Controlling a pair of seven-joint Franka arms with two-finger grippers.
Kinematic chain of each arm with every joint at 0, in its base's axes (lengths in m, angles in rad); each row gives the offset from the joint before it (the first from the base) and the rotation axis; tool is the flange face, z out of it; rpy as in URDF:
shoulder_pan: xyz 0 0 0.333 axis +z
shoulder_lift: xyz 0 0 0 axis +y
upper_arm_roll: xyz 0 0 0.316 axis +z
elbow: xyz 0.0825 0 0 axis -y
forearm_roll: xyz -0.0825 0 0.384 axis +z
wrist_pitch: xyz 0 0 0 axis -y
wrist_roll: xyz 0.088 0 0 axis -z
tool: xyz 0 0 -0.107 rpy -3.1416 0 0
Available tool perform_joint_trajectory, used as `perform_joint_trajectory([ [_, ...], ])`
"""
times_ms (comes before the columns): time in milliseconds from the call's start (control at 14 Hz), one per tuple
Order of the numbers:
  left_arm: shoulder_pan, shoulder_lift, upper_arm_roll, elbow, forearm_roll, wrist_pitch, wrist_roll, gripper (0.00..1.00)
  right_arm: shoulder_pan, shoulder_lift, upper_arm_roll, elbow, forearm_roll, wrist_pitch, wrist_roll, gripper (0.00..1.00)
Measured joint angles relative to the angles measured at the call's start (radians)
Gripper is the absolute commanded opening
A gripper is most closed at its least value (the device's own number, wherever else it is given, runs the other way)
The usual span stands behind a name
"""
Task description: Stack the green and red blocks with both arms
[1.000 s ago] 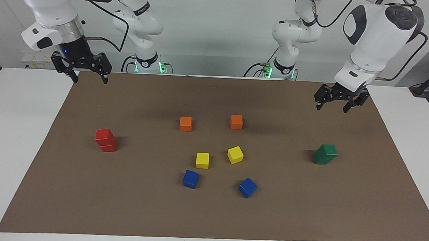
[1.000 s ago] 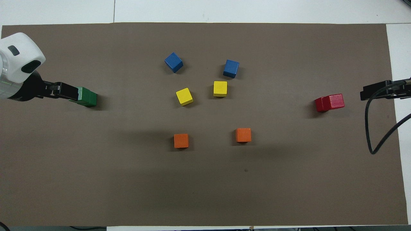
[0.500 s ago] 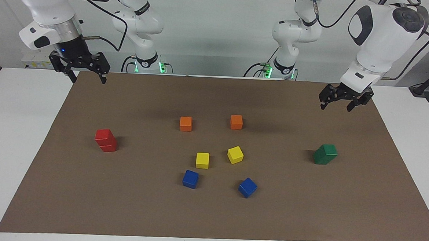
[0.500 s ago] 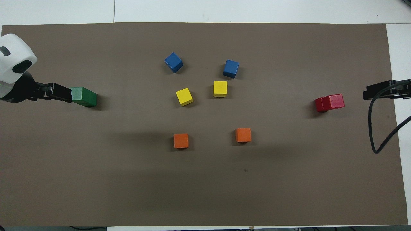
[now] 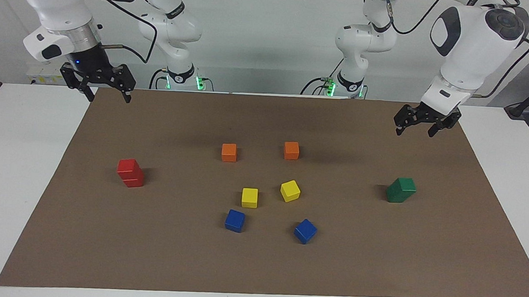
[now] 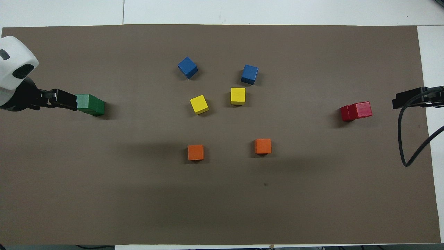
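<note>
Two red blocks (image 5: 130, 173) stand stacked on the brown mat toward the right arm's end, also in the overhead view (image 6: 356, 111). Two green blocks (image 5: 401, 190) (image 6: 91, 105) stand stacked toward the left arm's end. My right gripper (image 5: 108, 97) hangs open and empty, high over the mat's edge at its own end. My left gripper (image 5: 415, 131) hangs open and empty over the mat's edge at its own end (image 6: 66, 100). It is raised well clear of the green stack. Neither gripper touches a block.
Two orange cubes (image 5: 229, 152) (image 5: 291, 150), two yellow cubes (image 5: 249, 197) (image 5: 290, 190) and two blue cubes (image 5: 235, 220) (image 5: 305, 231) lie singly in the middle of the mat (image 5: 258, 270). White table borders the mat on all sides.
The left gripper has drawn back slightly from the green stack. The right gripper has hardly moved. Both have been nearly still for the last half second.
</note>
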Motion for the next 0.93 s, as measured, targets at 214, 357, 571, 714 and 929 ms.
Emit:
perform_joint_trajectory([
  [214, 0.000, 0.000, -0.001, 0.000, 0.000, 0.000, -0.003, 1.00, 0.000, 0.000, 0.000, 0.000, 0.000, 0.000, 0.000, 1.00],
  [357, 0.000, 0.000, -0.001, 0.000, 0.000, -0.001, -0.007, 1.00, -0.001, 0.000, -0.001, 0.000, 0.000, -0.001, 0.000, 1.00],
  [571, -0.001, 0.000, -0.001, 0.000, 0.000, -0.001, -0.024, 1.00, -0.001, 0.000, -0.001, 0.000, 0.000, -0.005, 0.000, 1.00],
  [714, -0.002, 0.000, -0.004, 0.000, -0.001, -0.001, -0.031, 1.00, -0.001, 0.000, -0.001, 0.000, 0.000, -0.005, 0.000, 1.00],
  [929, -0.002, 0.000, -0.005, 0.000, -0.001, 0.001, -0.033, 1.00, -0.001, 0.000, -0.001, -0.003, 0.000, -0.005, 0.000, 1.00],
])
